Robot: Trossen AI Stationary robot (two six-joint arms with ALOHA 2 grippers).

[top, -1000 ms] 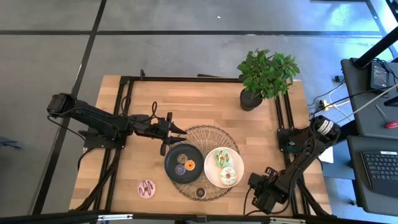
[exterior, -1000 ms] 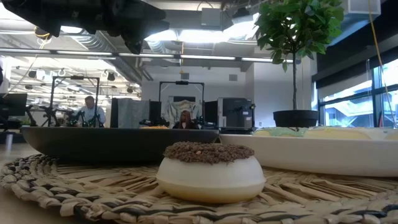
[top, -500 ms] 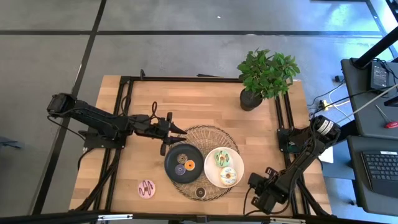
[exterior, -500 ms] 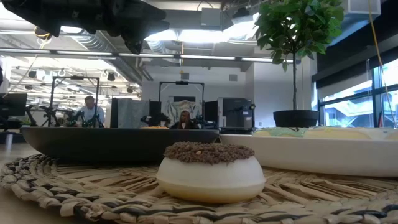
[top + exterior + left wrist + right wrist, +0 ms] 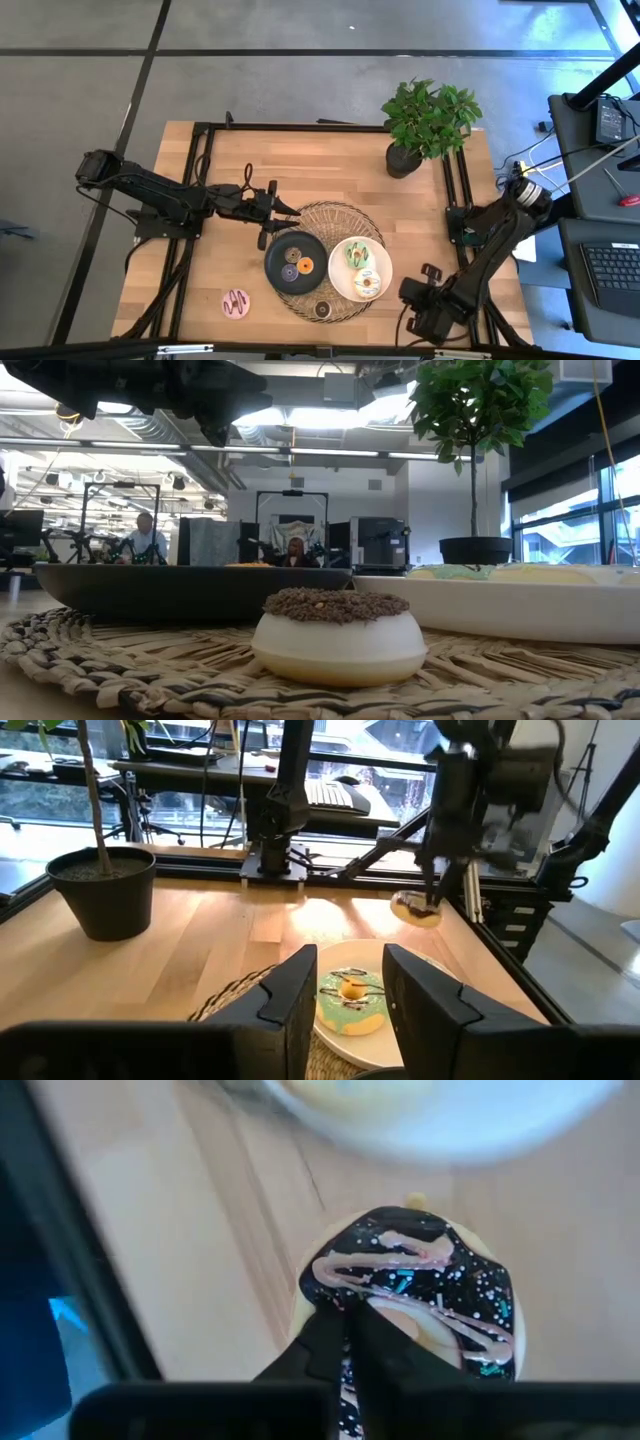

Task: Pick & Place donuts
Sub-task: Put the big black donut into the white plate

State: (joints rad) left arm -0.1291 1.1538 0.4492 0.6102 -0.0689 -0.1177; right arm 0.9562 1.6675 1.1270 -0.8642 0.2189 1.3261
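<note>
Right fingers (image 5: 345, 1342) clamped on dark-iced donut (image 5: 420, 1295) beside white plate (image 5: 440, 1125).

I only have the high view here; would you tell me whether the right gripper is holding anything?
Observer: Yes, the right gripper is shut on a dark-iced donut with pink drizzle.
Operator: Is it off the table?
Observer: In the left wrist view it appears lifted, beside the white plate.
Operator: And the left gripper?
Observer: The left gripper is open and empty, pointing toward a green-iced donut on that plate.
</note>
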